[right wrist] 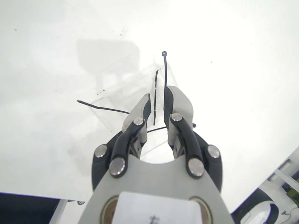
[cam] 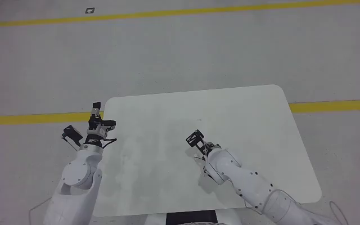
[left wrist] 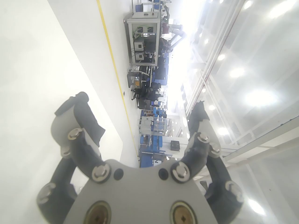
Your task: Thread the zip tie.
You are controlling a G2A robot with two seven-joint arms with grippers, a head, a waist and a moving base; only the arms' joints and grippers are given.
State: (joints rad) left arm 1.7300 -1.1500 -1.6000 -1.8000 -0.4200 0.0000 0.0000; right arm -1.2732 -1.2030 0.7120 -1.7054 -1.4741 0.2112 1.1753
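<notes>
My right gripper [right wrist: 158,92] sits low over the middle of the table [cam: 247,112] with its fingers a narrow gap apart, clamping nothing. The zip tie [right wrist: 165,71] is right there: its strap runs along the inner pad of one finger, almost parallel to it, and its head [right wrist: 164,53] stands out beyond that fingertip, pointing straight away from my wrist. Another tie runs off sideways past the other finger, crossing under the fingers to its own head. A clear plastic piece [right wrist: 130,80] lies under and around the strap, and a third thin dark strip [right wrist: 155,94] shows in the gap — another tie or a reflection, I cannot tell. My left gripper [left wrist: 139,101] hangs wide open and empty at the table's left edge, well apart from all this, so the right arm is much the nearer. I judge that the next move depends on bringing the tail round to the head.
</notes>
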